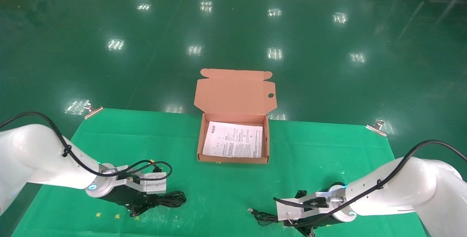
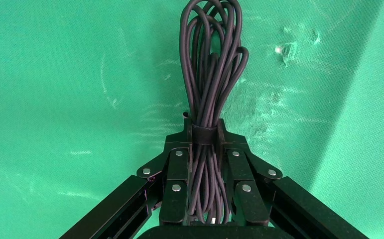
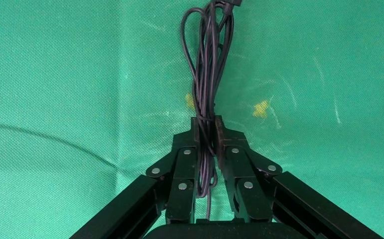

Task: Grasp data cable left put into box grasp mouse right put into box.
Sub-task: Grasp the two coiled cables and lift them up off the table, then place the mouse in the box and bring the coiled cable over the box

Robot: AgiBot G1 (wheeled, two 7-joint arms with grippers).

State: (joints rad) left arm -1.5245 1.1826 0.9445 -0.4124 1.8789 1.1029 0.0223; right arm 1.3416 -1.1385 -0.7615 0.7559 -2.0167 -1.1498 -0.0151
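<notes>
A glossy dark green floor, dotted with reflections of ceiling lights, stretches behind a bench (image 1: 226, 193) covered in bright green cloth. Metal clips pin the cloth at the far left corner (image 1: 93, 111) and the far right corner (image 1: 376, 127).

At the far middle of the bench stands the box (image 1: 233, 159), a shallow orange-brown cardboard mailer. Its hinged lid stands open at the far side, and a white printed sheet (image 1: 233, 140) lies flat on its bottom. Nothing else is in it.

The left pincer (image 1: 140, 207) is low over the near left part of the bench, well apart from the box. The left wrist view shows its two black fingers (image 2: 178, 172) closed on the data cable (image 2: 209, 74), a long flat coil of thin black cord. The fingers clamp the coil at a dark band wrapped round it. Most of the loops stretch out past the fingertips over the green cloth, and a shorter part runs back between the fingers. In the head view those loops (image 1: 168, 198) show just to the right of the pincer.

The right pincer (image 1: 308, 229) is low over the near right part of the bench, also well apart from the box. The right wrist view shows its fingers (image 3: 232, 164) closed on a thin bundle of black cord (image 3: 207, 64), which reaches out past the fingertips over the cloth. In the head view this cord (image 1: 263, 216) trails left from the pincer and ends in a small plug (image 1: 251, 210). The mouse's body cannot be made out in any view.
</notes>
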